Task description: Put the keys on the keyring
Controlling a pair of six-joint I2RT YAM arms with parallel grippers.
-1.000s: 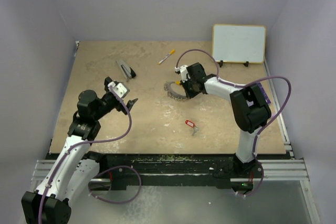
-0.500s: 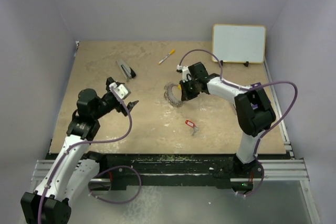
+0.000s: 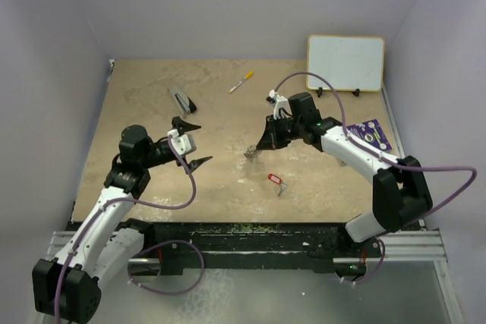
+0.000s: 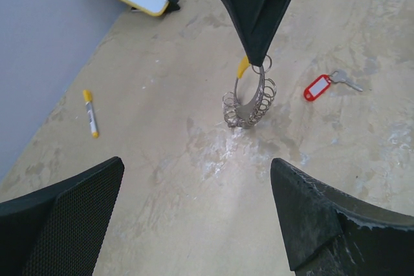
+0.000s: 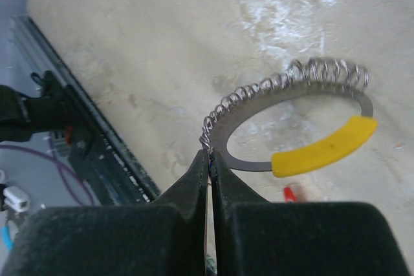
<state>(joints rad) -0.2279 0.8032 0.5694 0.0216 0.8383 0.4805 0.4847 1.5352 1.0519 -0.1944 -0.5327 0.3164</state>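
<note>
Pinching the keyring (image 5: 323, 148) by its rim between tightly closed right fingers (image 5: 187, 189), holding it upright with bottom coils clear of the desk (image 3: 220, 111) near the keys (image 4: 318, 87), left fingers (image 4: 71, 224) spread wide, empty.

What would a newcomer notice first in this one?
The right gripper pinches the keyring by its rim mid-table, holding it upright, yellow arc near the top. The keys, with their red tag, lie loose on the table beside it, and the left gripper hangs wide open, empty.
</note>
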